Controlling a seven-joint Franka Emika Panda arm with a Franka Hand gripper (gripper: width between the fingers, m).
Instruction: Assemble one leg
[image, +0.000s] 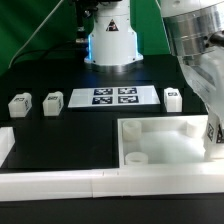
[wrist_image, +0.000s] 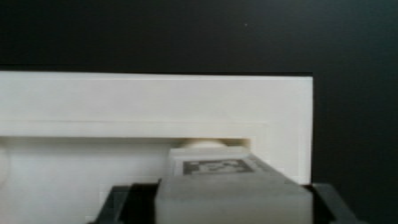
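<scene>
My gripper (image: 213, 133) is at the exterior view's right, shut on one leg (image: 214, 130), a stubby white block with a tag, over the right side of the large white tray-like panel (image: 160, 128). In the wrist view the held leg (wrist_image: 217, 178) sits between the dark fingers (wrist_image: 121, 202), tag facing the camera. Just past it is a small round socket (wrist_image: 210, 144) in the panel (wrist_image: 160, 105). Three more legs lie on the black table: two at the left (image: 19, 103) (image: 53, 102) and one at the right (image: 172, 98).
The marker board (image: 113, 96) lies flat in the middle, in front of the robot base (image: 110, 40). A white rail (image: 60, 182) runs along the front edge and turns up at the left. A round post (image: 135, 157) stands in the panel's near-left corner.
</scene>
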